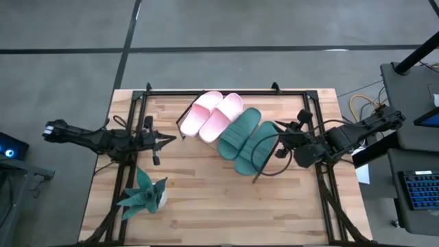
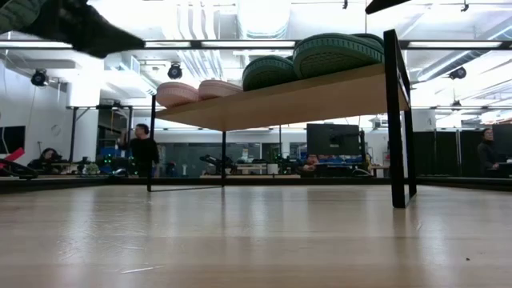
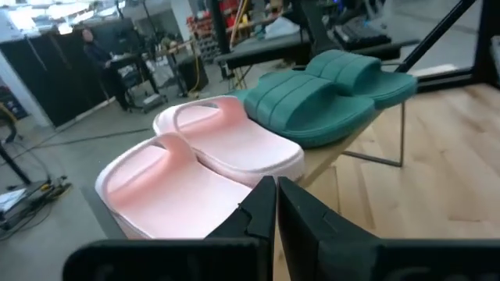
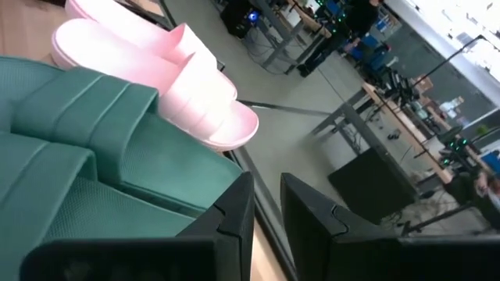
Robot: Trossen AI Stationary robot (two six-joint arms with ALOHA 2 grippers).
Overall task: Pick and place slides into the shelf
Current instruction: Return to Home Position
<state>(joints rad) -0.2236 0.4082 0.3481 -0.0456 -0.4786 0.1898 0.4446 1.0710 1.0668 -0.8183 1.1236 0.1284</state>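
Note:
All four slides lie side by side on the shelf (image 2: pixel 280 100), which stands slantwise on the far middle of the table. The two pale pink slides (image 1: pixel 214 115) are on its far-left part and the two dark green slides (image 1: pixel 247 138) on its near-right part. My left gripper (image 1: pixel 168 139) hovers just left of the shelf's left end, shut, facing the pink slides (image 3: pixel 203 156). My right gripper (image 1: pixel 278 132) hovers close by the green slides (image 4: pixel 78 156) at the shelf's right end, with a narrow gap between its fingers. Neither gripper holds anything.
A green leafy toy plant (image 1: pixel 144 194) stands near the table's near-left corner. Black frame rails (image 1: pixel 226 90) run along the far edge and down both sides. Bare wood lies in the near middle. People stand in the room beyond (image 2: pixel 144 152).

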